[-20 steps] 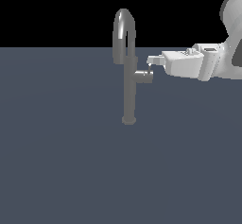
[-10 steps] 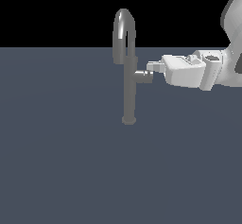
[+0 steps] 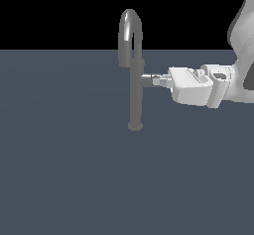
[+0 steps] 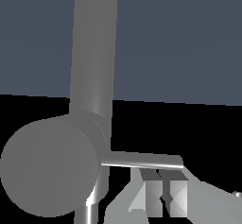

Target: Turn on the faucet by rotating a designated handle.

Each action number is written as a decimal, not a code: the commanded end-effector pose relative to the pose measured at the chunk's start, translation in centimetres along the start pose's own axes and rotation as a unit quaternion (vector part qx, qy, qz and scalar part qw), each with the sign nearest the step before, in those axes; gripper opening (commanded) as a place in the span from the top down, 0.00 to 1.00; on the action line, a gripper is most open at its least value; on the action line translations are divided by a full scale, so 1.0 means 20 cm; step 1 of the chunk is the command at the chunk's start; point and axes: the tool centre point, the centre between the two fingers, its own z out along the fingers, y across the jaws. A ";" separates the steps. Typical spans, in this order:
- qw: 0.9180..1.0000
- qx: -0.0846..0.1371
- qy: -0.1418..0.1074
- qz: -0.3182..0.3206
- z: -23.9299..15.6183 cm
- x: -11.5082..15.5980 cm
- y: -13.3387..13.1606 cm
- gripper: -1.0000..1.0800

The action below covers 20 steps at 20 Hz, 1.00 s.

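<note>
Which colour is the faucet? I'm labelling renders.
Grey, metallic sheen; the faucet shows best in the exterior view.

A: What blocks the gripper (image 3: 158, 81)?

B: The handle (image 3: 147, 80) is right at its fingertips, with the faucet (image 3: 135, 92) column just beyond, so that way is barred.

A: And round about?

B: The grey floor (image 3: 64, 169) lies open on both sides of the exterior view, with free space below the arm.

A: Close up?

B: The handle's thin rod (image 4: 142, 160) crosses just beside the fingers (image 4: 176, 195).

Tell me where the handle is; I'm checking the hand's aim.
In the exterior view, the handle juts from the faucet column toward that view's right, meeting the hand.
</note>
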 end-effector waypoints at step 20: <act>1.000 -0.002 -0.002 0.003 0.00 0.23 -0.10 1.00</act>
